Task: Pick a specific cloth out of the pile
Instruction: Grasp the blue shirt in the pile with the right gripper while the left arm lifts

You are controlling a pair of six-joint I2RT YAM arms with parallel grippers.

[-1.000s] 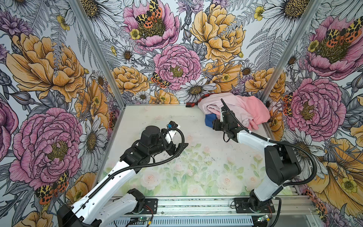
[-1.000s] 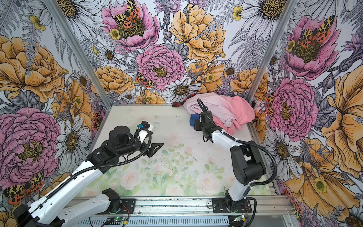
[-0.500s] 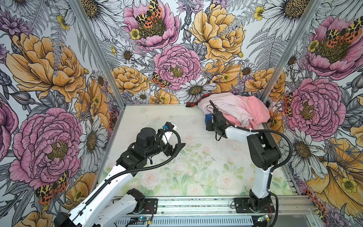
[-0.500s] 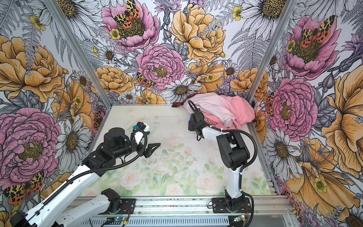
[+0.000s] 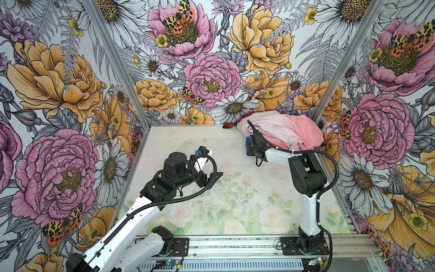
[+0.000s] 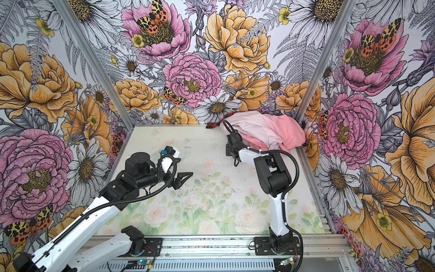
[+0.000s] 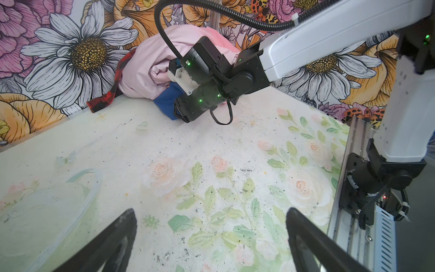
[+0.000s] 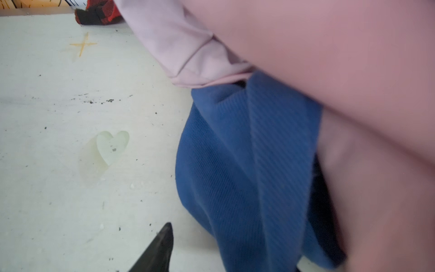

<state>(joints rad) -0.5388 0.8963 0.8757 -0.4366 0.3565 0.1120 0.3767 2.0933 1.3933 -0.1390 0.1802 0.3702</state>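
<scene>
Top views, pile: the pile [image 5: 282, 131], a heap of pale pink and salmon-pink soft garments, is seen in the far right corner of the pale rose-printed table [image 5: 188, 141], against the flower-patterned walls [image 5: 211, 70].
Top views, plaid strip: a red-and-black plaid strip [image 5: 228, 124] is shown sticking out at the pile's left edge, along the back wall.
Top views, blue cloth: only a small patch of the blue cloth [image 5: 247, 142], a soft royal-blue fabric, is exposed at the pile's near left foot, buried under the pink garments.
Top views, right gripper: the black right gripper [image 5: 250, 152] is set against that patch; its jaws are hidden by its own body.
Top views, left gripper: the black left gripper [image 6: 186, 167] is held over bare table, well apart from the pile, jaws spread wide and empty.
Left wrist view: bare table is framed by two spread fingers [image 7: 113, 245]; the blue cloth [image 7: 164, 103] is partly screened by the right gripper.
Right wrist view, blue cloth: ribbed blue fabric [image 8: 235, 164] is overlain by pink folds [image 8: 329, 58].
Right wrist view, grip: one black finger [image 8: 160, 249] is seen just beside the cloth's edge; the other is hidden, so whether anything is gripped cannot be told.
Right wrist view, table: a pale heart print [image 8: 110, 148] is seen beside the cloth.
</scene>
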